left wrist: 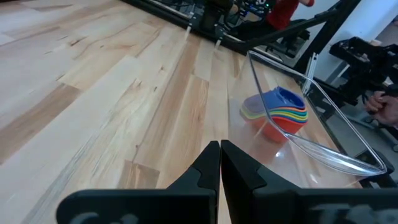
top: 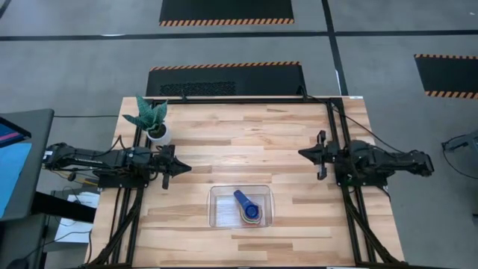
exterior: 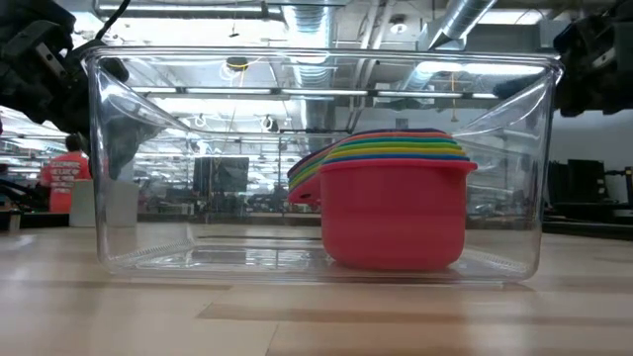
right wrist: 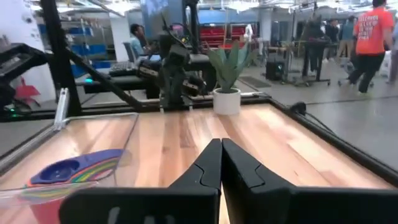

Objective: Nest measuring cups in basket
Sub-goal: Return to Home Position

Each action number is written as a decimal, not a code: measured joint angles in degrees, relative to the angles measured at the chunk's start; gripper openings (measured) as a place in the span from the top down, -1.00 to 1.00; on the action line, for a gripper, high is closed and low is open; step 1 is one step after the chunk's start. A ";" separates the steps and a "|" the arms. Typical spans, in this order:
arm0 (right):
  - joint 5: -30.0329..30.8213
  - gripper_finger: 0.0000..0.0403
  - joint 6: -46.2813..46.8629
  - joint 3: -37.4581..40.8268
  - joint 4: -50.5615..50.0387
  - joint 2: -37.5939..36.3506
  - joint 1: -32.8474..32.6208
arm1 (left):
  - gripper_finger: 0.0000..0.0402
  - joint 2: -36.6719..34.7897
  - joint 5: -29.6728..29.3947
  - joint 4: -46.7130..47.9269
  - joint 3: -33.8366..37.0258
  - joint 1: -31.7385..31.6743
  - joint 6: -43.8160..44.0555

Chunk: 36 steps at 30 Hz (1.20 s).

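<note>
The measuring cups point(top: 249, 210) sit nested in one stack inside the clear basket point(top: 218, 206), at its right part near the table's near edge. In the low view the red cup point(exterior: 394, 218) is outermost and stands on the basket floor, with coloured rims layered above it. A navy cup point(left wrist: 283, 96) lies on top, its handle pointing toward the far edge. My left gripper point(top: 184, 167) hovers shut over the table's left side, beside the plant pot. My right gripper point(top: 302, 153) hovers shut over the right side. Both are apart from the basket point(left wrist: 323, 118).
A white pot with a green plant point(top: 155, 122) stands at the far left corner, close to my left arm. Black frame rails point(top: 336, 134) run along the table's left and right sides. Bare wood lies between the grippers. People point(right wrist: 372, 37) move in the room beyond.
</note>
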<state>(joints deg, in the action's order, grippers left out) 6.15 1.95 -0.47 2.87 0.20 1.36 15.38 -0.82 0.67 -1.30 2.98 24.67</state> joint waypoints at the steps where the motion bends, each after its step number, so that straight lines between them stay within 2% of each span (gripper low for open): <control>1: -0.34 0.87 0.60 0.02 -0.42 0.17 0.70 | 1.00 0.00 0.00 -0.01 0.00 0.00 0.00; 7: -0.82 0.87 -1.92 0.04 -0.70 3.18 3.07 | 1.00 0.00 -0.02 0.02 -0.02 0.00 0.00; 17: -0.43 0.87 9.09 0.07 -0.89 5.14 3.67 | 1.00 0.00 -0.02 0.04 -0.04 0.00 0.00; 36: -0.37 0.87 8.13 0.13 -1.00 5.02 3.65 | 1.00 0.00 -0.02 0.00 -0.04 0.00 0.00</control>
<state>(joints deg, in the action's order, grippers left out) 5.78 10.09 -0.34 1.87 5.21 5.02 15.38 -0.84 0.67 -1.34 2.98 24.67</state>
